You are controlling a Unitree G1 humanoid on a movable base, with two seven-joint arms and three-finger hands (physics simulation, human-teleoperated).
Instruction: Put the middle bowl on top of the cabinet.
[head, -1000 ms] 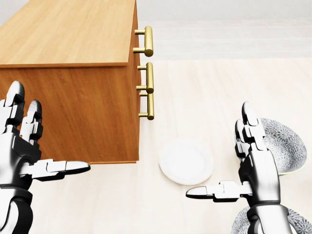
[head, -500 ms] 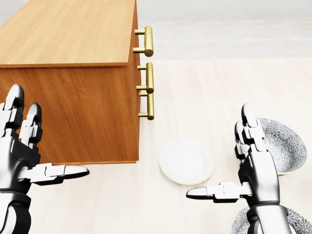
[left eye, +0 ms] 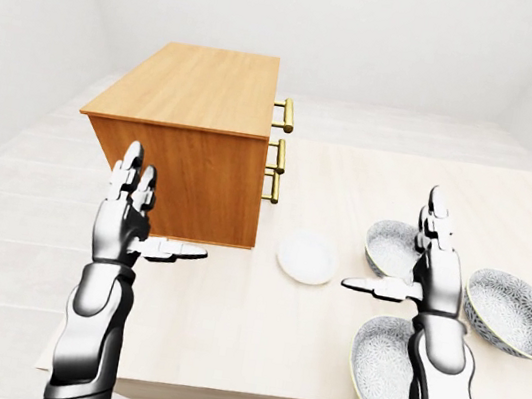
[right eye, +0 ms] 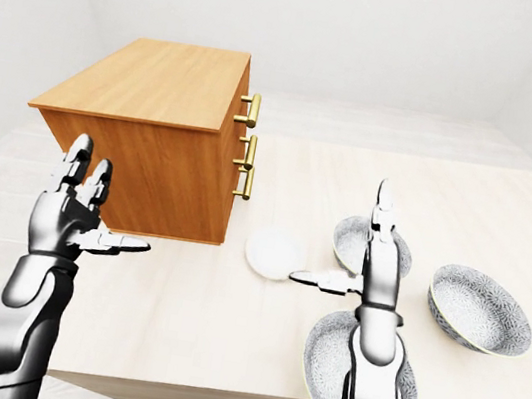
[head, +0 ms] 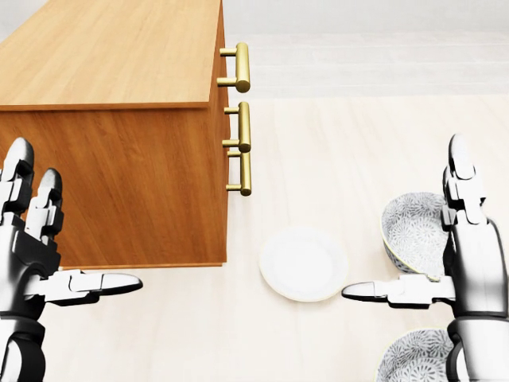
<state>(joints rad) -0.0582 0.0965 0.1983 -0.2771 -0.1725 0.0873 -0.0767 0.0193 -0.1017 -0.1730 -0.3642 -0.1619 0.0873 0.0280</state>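
Three grey patterned bowls sit on the pale table (left eye: 254,339): a small one (head: 412,231) right of centre, a wider one (left eye: 516,312) at the far right, and a large one (left eye: 383,365) near the table's bottom edge. The wooden cabinet (left eye: 203,88) with brass handles (head: 242,68) stands at the left, its flat top bare. My right hand (right eye: 339,233) is open, fingers pointing up and thumb stretched left, just right of the small bowl and partly hiding its right rim. My left hand (head: 79,215) is open before the cabinet's side, holding nothing.
A small white plate (head: 303,263) lies between the cabinet and the small bowl. The table's bottom edge is partly hidden by the large bowl. White floor and walls surround the table.
My right hand has shifted to the right in the head view, uncovering the left part of the small bowl. My left hand has sunk slightly. The bowls, plate and cabinet have not moved.
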